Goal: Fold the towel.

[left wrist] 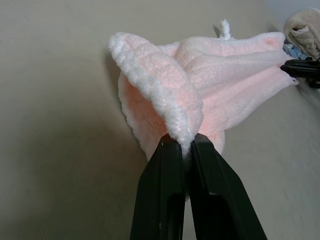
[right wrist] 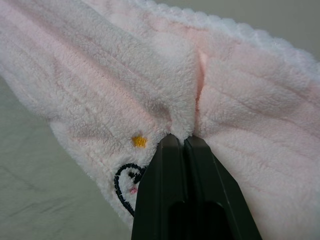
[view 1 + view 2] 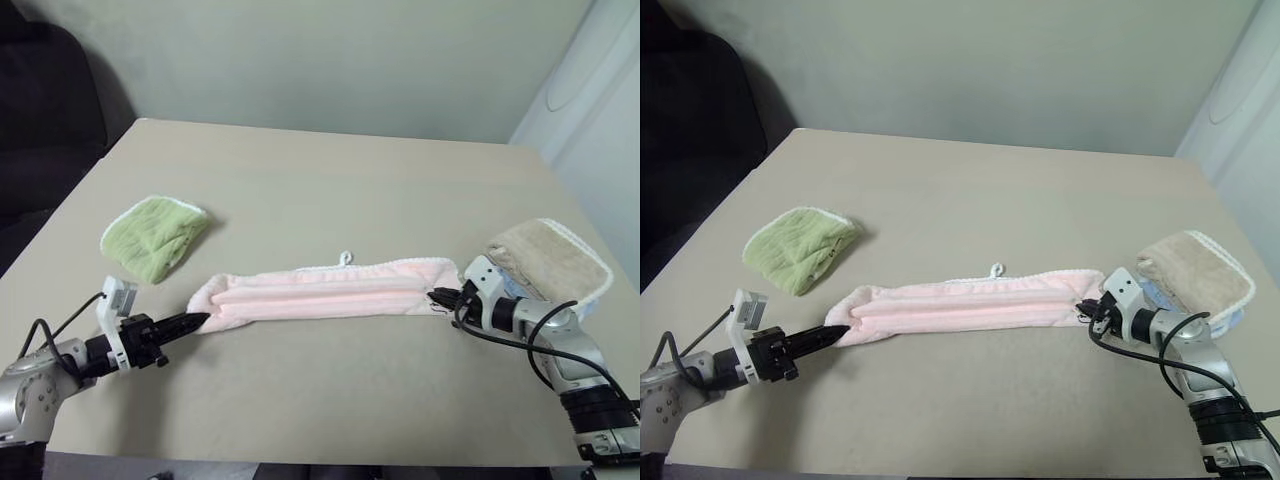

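The pale pink towel (image 3: 320, 295) lies stretched into a long narrow band across the middle of the table, its small white loop (image 3: 345, 258) on the far edge. My left gripper (image 3: 197, 321) is shut on the towel's left end, pinching the white-edged cloth (image 1: 170, 100) between its black fingers (image 1: 165, 190). At the other end my right gripper (image 3: 440, 297) is shut on the towel's right end, next to the dark embroidered motif (image 2: 125, 182).
A folded light-green towel (image 3: 153, 235) lies at the left of the table, beyond my left gripper. A folded beige towel with white edging (image 3: 555, 258) sits at the right edge, just behind my right arm. Bare tabletop (image 3: 330, 190) stretches beyond the pink towel.
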Available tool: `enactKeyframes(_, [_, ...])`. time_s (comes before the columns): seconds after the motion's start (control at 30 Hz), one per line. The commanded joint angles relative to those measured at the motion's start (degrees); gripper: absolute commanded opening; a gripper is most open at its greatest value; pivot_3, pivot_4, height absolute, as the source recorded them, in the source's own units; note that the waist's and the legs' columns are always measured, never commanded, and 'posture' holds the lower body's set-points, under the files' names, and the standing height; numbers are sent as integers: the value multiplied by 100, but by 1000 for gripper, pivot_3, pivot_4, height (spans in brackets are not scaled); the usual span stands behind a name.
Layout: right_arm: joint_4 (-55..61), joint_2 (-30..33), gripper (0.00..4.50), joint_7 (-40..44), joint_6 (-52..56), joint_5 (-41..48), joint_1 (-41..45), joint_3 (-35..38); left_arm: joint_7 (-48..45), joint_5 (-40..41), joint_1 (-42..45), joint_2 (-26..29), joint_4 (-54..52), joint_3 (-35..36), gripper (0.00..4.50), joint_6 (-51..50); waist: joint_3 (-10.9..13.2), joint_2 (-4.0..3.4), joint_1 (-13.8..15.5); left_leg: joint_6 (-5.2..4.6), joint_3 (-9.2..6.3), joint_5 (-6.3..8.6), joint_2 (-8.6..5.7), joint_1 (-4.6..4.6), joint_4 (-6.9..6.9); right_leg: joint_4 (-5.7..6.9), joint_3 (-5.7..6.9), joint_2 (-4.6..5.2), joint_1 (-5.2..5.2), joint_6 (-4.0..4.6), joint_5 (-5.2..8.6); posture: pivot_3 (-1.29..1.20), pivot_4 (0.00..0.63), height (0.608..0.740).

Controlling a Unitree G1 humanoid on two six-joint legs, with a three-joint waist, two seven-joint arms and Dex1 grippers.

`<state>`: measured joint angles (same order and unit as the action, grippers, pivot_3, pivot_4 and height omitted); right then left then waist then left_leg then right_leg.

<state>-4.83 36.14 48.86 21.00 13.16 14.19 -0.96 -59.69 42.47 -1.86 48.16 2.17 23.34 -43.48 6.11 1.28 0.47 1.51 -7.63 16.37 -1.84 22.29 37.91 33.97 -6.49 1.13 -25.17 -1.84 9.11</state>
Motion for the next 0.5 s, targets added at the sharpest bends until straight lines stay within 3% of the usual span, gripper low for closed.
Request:
enactKeyframes(0.03, [364,175,27,-29,136,279,-33,503,-16,-1,11,44,-188,177,264,131,0,1,3,0,0,0,-1,6,1,0,0,0,0,0,0,0,150,740])
enactKeyframes(0.2, [1061,460,27,163,549,788,-239,963,13,57,28,44,-171,316,264,135,-2,-3,5,2,2,-1,-1,19,-5,1,0,0,-8,1,-1,0,150,740])
enactKeyframes(0.3, [1407,635,737,298,754,985,-442,1021,12,51,21,16,-167,294,264,141,-4,1,4,6,2,-3,1,14,-14,1,2,-1,-7,0,0,0,150,740])
enactKeyframes(0.5, [1591,670,2864,255,776,897,-701,831,52,11,68,-98,-215,121,264,157,-2,0,-6,6,2,-5,0,16,-9,-1,0,-1,-8,-25,25,0,150,740])
